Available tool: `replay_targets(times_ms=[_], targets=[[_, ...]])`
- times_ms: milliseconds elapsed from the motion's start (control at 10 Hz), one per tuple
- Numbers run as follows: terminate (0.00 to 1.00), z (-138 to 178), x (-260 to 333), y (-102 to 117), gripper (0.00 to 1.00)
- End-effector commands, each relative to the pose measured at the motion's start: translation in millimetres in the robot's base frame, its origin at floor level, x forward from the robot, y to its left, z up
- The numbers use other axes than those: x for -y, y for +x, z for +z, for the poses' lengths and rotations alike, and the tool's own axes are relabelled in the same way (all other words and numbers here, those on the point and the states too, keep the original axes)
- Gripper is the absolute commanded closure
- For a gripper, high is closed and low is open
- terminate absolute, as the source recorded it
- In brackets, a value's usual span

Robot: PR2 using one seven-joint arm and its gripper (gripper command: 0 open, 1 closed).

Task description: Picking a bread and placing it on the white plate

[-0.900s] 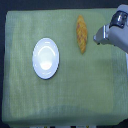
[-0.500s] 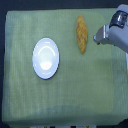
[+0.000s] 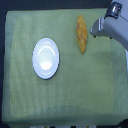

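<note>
We see the gripper (image 3: pixel 96 29) just beside the bread (image 3: pixel 81 33), holding nothing; we cannot tell its opening. The white plate (image 3: pixel 46 58) lies well apart from it.

Counter (image 3: pixel 30 100) covered by a pale green cloth (image 3: pixel 85 90); on it, white plate (image 3: pixel 46 58) toward the exterior view's left, bread (image 3: pixel 81 33) lying well apart, upper right

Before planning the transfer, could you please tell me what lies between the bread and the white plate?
Only bare green cloth separates the bread from the white plate, as the exterior view shows.
</note>
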State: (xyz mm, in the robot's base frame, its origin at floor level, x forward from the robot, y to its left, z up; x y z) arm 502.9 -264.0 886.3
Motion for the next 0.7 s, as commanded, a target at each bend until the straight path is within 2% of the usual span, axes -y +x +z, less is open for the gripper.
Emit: replay_targets(times_ms=[0, 300, 600], targets=[[0.0, -30.7, -29.5, 54.3, 0.0], [0.0, -74.3, -54.0, 65.1, 0.0], [0.0, -94.0, -68.4, 80.6, 0.0]])
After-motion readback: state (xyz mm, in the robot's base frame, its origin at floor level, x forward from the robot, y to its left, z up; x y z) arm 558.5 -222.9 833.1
